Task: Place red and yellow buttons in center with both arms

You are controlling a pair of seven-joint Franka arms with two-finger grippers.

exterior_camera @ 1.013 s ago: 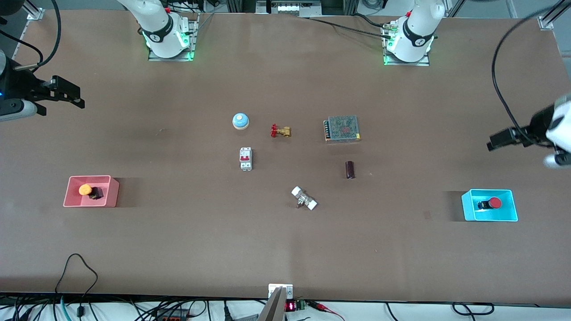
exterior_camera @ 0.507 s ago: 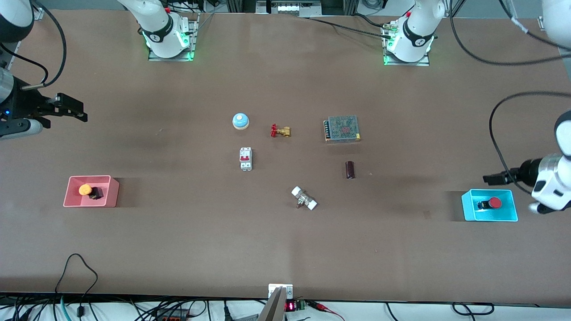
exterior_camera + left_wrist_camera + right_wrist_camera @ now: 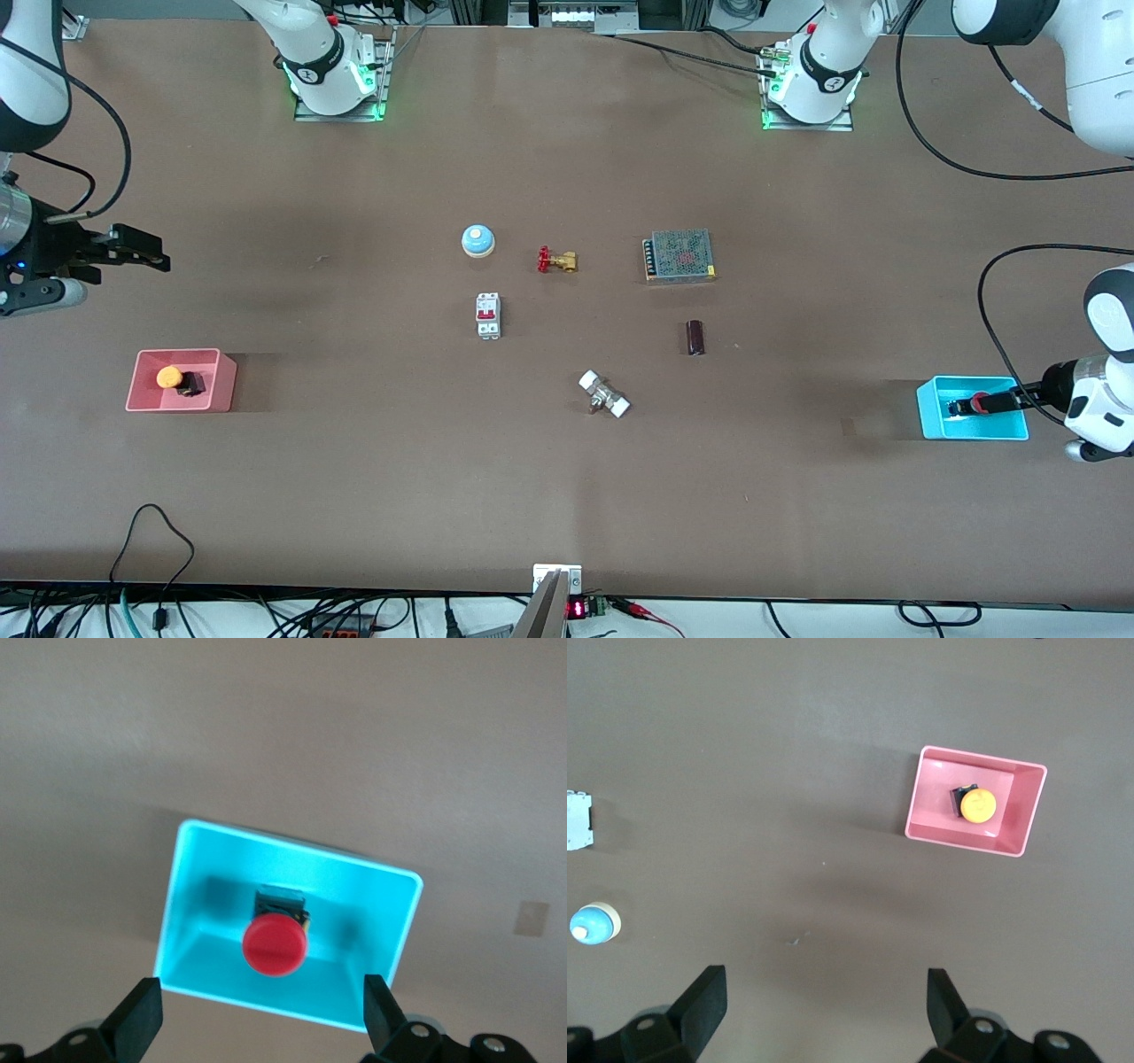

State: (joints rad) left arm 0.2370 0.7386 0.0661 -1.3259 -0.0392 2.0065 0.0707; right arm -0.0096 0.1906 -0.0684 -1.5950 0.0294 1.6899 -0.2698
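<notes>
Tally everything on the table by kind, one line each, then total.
Push buttons: 2 (red button, yellow button)
Bins: 2 (blue bin, pink bin)
Bell: 1
Valves: 2 (brass valve, white-ended valve)
Circuit breaker: 1
Power supply: 1
Capacitor: 1
Total: 10

Left arm — reaches in from the left arm's end of the table, wrist bent low; left gripper [image 3: 997,403] hangs low, fingers [image 3: 140,1020] spread wide apart. Right arm — held higher at the right arm's end of the table, wrist bent down; right gripper [image 3: 142,250] with fingers [image 3: 704,999] likewise spread wide.
</notes>
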